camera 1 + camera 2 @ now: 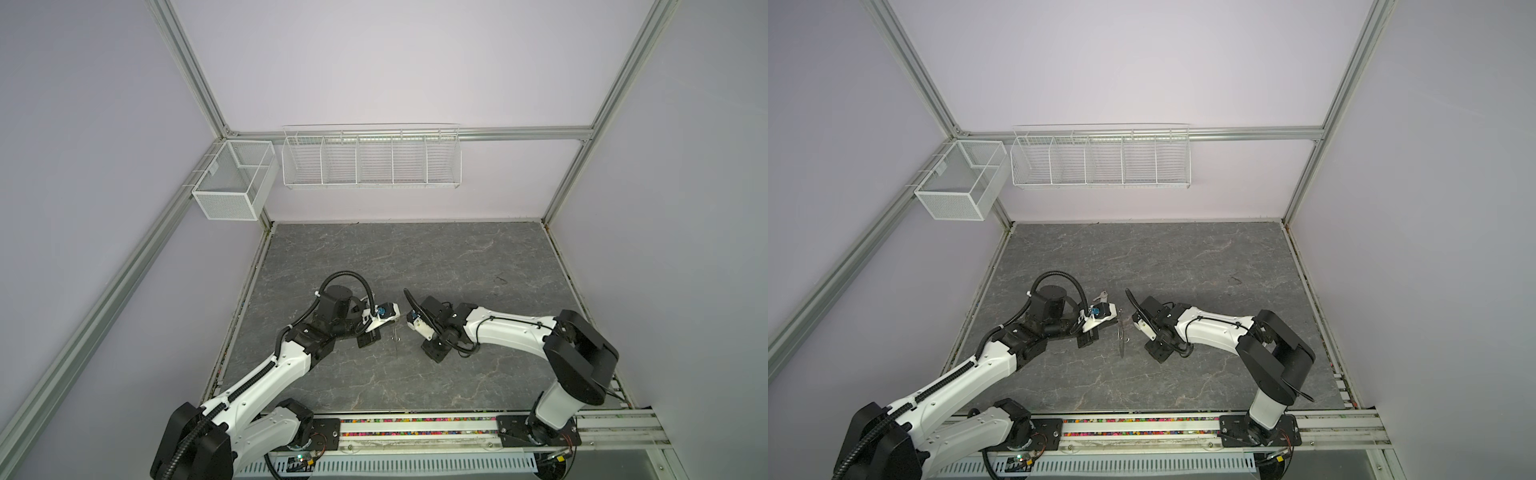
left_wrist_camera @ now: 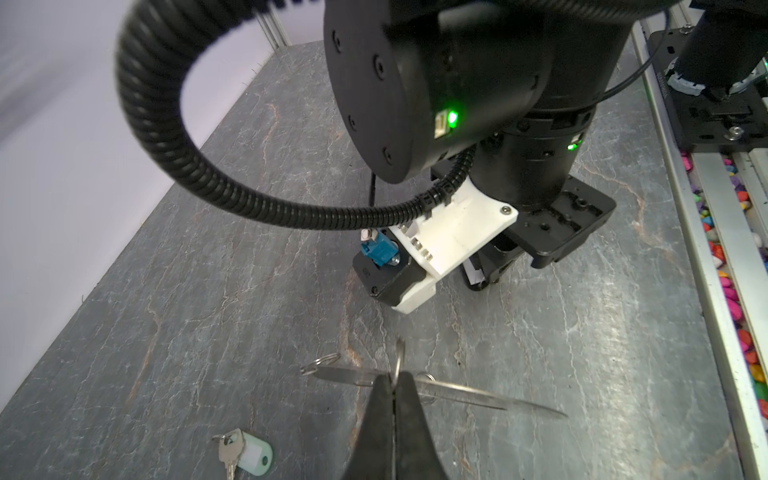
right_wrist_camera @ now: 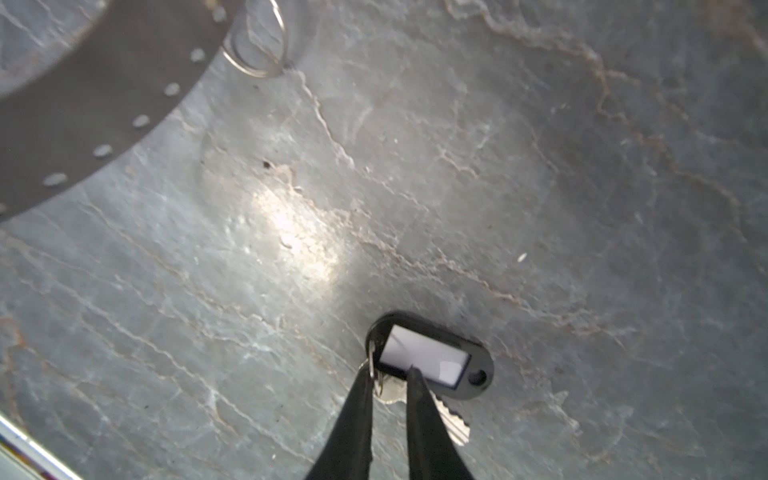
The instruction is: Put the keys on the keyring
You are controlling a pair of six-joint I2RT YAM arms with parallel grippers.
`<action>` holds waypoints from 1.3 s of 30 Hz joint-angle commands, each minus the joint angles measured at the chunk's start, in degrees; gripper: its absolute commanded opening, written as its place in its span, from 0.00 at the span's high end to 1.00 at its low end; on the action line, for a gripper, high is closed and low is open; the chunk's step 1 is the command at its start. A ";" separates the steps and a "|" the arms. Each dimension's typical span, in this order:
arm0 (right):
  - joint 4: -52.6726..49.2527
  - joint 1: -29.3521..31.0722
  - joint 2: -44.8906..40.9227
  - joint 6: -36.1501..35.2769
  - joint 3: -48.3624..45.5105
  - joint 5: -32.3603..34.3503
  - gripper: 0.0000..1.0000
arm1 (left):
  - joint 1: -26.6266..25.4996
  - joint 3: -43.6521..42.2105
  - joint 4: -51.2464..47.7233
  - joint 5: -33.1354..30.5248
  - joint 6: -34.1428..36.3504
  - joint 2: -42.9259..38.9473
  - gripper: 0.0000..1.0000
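Top views look down on the whole table (image 1: 415, 257); close wrist views seemingly share the keyring (image 3: 83, 108).

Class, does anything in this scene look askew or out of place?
Yes: the keyring is held on edge by the left gripper, not flat on the table, and small coloured bits fill the channel of the front rail.

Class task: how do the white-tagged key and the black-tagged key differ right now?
Tag colour: the white-tagged key has a white tag, the black-tagged key a black one with a white label. Place: the white-tagged key lies on the table, while the black-tagged key sits between the jaws of the right gripper. Both are small silver keys, neither yet on the keyring.
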 commanded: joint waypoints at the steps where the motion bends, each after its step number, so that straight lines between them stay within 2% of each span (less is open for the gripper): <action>1: -1.48 -0.20 1.22 0.03 0.49 -0.63 0.81 | 0.21 0.97 1.16 1.28 0.91 0.29 1.00; 19: -1.28 0.57 2.40 -0.12 1.12 -0.73 0.90 | 0.21 0.88 1.29 0.82 1.01 0.47 1.00; 22: -0.85 0.76 0.90 -0.31 0.86 -0.66 0.93 | 0.21 0.89 1.24 0.90 1.01 0.40 1.00; 39: 1.57 0.80 -7.26 -4.19 -1.18 -2.20 0.93 | 0.21 0.35 1.77 2.48 0.79 0.27 1.00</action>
